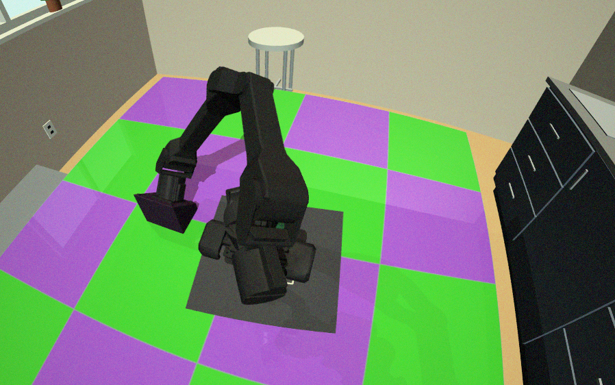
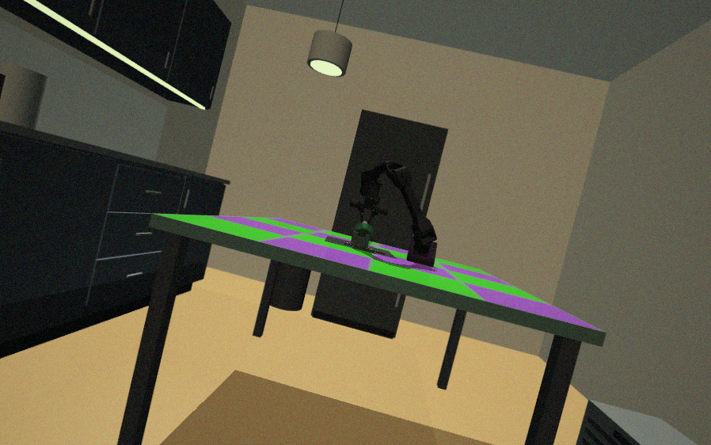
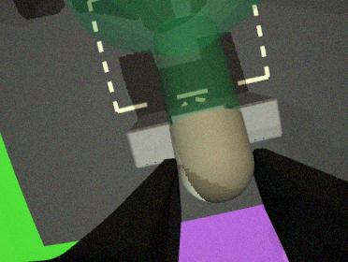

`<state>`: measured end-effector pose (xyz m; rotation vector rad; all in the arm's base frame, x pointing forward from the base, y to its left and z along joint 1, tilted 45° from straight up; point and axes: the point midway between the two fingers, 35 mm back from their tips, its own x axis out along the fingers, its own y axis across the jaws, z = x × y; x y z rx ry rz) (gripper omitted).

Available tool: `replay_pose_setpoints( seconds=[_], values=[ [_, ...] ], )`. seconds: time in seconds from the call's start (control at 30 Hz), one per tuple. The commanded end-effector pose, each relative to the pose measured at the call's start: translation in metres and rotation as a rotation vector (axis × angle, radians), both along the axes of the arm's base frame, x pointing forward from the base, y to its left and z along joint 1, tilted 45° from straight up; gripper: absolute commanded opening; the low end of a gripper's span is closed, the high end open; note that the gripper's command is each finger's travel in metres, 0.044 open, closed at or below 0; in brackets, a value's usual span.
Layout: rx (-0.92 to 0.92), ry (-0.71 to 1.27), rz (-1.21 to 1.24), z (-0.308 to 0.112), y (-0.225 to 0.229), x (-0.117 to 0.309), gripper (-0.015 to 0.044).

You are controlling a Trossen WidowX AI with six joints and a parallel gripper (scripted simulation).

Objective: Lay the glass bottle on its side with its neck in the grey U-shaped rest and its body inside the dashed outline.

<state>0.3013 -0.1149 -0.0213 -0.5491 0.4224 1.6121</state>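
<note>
Claw (image 2: 364, 222) (image 3: 216, 175) stands partly open, its fingers closed on the pale-capped neck end of the green glass bottle (image 2: 363, 230) (image 3: 192, 70). Below the neck sits the grey rest (image 3: 262, 121), between the claw and the dashed outline (image 3: 107, 67).

From above, the mat (image 1: 315, 308) (image 2: 385, 252) (image 3: 70, 140) lies on the worktop (image 1: 135, 272) (image 2: 314, 270) (image 3: 224, 239), bearing the U-shaped rest (image 2: 359, 241) (image 3: 264, 121) and dashed outline (image 1: 290, 282) (image 3: 259, 31); the arm's base (image 1: 158, 213) (image 2: 414, 256) stands left, nearer the left edge.
</note>
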Motion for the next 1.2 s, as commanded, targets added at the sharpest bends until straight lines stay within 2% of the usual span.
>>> replay_pose_setpoints(
  seconds=[0.0, 1.17],
  values=[
    [-0.001, -0.001, 0.0, -0.007, 0.001, 0.002, 0.0111],
    [0.002, 0.002, 0.008, -0.029, 0.003, 0.005, 0.0111]
  ],
)
